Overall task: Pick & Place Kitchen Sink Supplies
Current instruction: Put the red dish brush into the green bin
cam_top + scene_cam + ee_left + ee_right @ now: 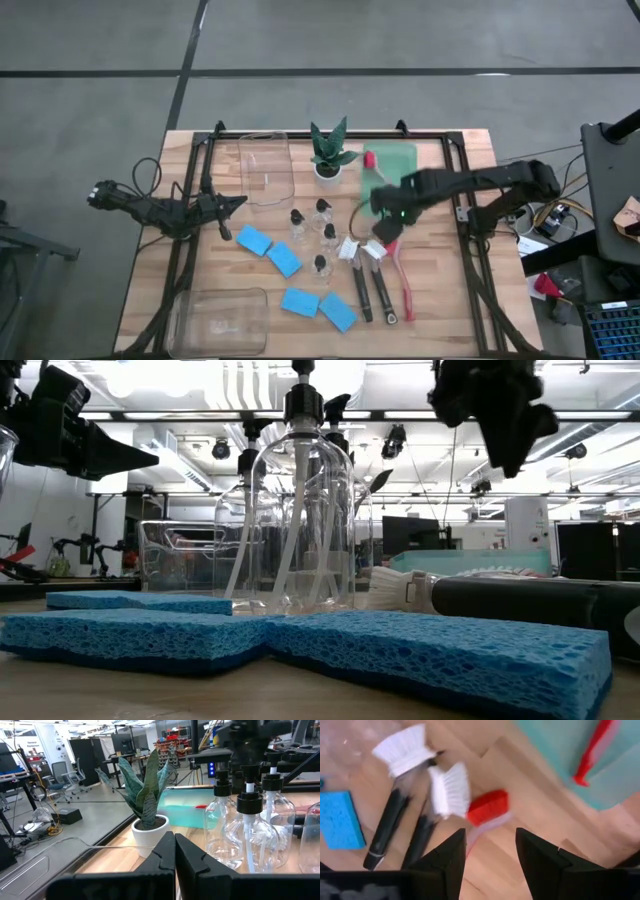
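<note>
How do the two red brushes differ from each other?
One red brush lies on the bare table beside the black brushes; the other red brush lies in the green tray. The first lies below the right gripper; the second lies farther back. Both lie flat.

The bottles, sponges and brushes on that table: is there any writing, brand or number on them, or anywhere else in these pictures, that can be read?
No text can be read in any view.
Clear bottles: no label shows.
Blue sponges: plain.
Black brushes and red brush: no marking shows.
White plant pot: plain.
Signs far back in the room, left wrist view: too small and blurred to read.
</note>
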`<move>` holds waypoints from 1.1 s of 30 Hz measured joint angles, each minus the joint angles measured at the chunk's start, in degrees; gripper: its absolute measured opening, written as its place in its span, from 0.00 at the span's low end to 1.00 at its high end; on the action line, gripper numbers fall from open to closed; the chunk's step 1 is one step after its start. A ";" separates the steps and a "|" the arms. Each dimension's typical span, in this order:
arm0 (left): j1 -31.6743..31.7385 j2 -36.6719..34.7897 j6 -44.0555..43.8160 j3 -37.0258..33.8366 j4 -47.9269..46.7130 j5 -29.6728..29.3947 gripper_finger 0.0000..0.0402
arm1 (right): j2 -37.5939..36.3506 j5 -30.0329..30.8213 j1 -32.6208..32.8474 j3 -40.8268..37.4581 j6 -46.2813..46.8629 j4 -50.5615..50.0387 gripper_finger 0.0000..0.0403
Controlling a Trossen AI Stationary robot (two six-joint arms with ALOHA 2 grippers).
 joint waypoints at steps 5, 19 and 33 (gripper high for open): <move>0.00 0.01 0.01 0.00 0.00 0.01 0.00 | 0.46 3.18 6.42 -1.56 6.58 0.64 0.39; 0.01 0.12 0.01 0.00 0.02 -0.02 0.00 | 0.61 -0.20 14.97 -14.45 20.84 15.77 0.31; 0.02 0.12 0.01 0.00 0.02 0.01 0.00 | 0.61 -0.12 15.60 -23.54 26.03 26.97 0.26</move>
